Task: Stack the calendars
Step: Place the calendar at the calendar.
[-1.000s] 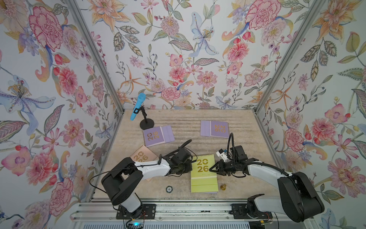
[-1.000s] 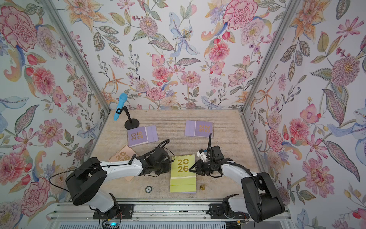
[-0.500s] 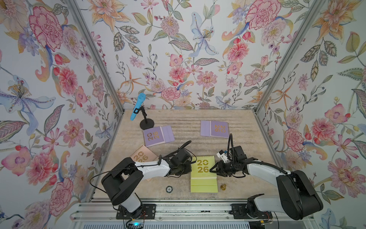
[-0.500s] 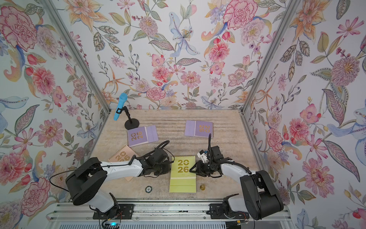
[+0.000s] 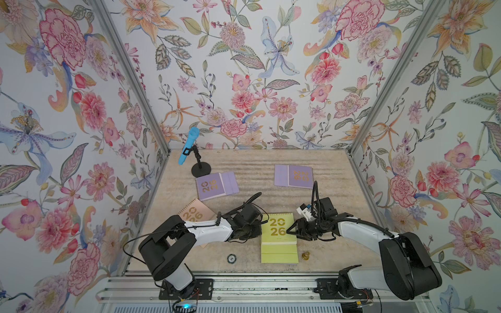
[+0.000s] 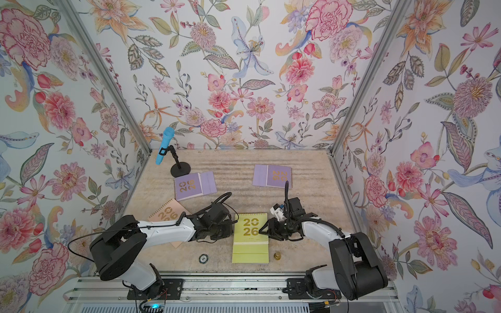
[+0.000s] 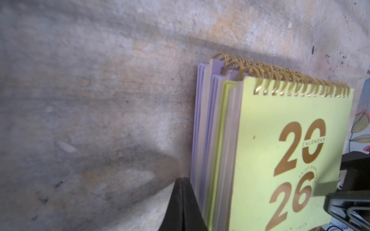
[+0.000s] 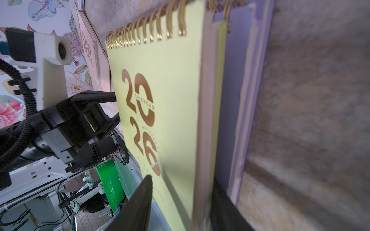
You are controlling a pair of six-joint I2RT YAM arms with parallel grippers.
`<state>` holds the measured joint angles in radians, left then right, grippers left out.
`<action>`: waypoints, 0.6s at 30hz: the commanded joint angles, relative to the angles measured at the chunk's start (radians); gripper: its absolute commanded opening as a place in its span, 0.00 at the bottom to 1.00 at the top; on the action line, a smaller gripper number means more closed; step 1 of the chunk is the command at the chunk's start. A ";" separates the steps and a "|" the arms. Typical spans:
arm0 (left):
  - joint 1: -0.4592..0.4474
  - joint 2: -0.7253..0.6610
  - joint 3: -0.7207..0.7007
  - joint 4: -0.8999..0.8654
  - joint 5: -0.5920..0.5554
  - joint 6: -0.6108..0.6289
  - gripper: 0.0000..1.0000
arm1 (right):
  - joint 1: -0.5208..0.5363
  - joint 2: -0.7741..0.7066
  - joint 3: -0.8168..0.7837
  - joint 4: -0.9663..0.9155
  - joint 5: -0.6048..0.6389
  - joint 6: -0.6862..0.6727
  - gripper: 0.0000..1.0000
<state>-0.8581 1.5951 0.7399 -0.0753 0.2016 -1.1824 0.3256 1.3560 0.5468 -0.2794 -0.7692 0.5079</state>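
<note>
The right hand (image 5: 291,231) lies low at the right edge of the yellow-green calendar (image 5: 278,235) in a top view, and the left hand (image 5: 259,225) lies at its left edge. The peach calendar (image 5: 193,214) and two single lilac calendars, rear-left (image 5: 217,185) and rear-right (image 5: 294,176), lie apart on the tabletop (image 5: 257,168).

In the left wrist view, the left hand's fingers (image 7: 182,206) are pressed together on nothing, just beside the stack, where stacked lilac calendars (image 7: 200,120) lie under the yellow-green one.

In the right wrist view, the right hand's fingers (image 8: 140,200) stand apart with the yellow-green calendar's edge loose between them.

Your stack (image 5: 278,244) lies front centre; rear-left calendar (image 5: 214,185) and rear-right calendar (image 5: 294,176) behind it; side calendar (image 5: 193,214) left, under your left arm (image 5: 206,230).
</note>
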 commanded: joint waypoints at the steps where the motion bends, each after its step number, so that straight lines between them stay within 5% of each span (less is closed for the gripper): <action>1: 0.017 -0.019 -0.017 -0.032 -0.008 0.023 0.00 | -0.005 0.009 0.015 -0.050 0.057 -0.024 0.51; 18: 0.073 -0.024 0.002 -0.059 0.006 0.071 0.00 | -0.010 0.001 0.028 -0.099 0.091 -0.019 0.60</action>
<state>-0.7994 1.5913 0.7349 -0.1108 0.2050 -1.1339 0.3256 1.3556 0.5690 -0.3153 -0.7509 0.5011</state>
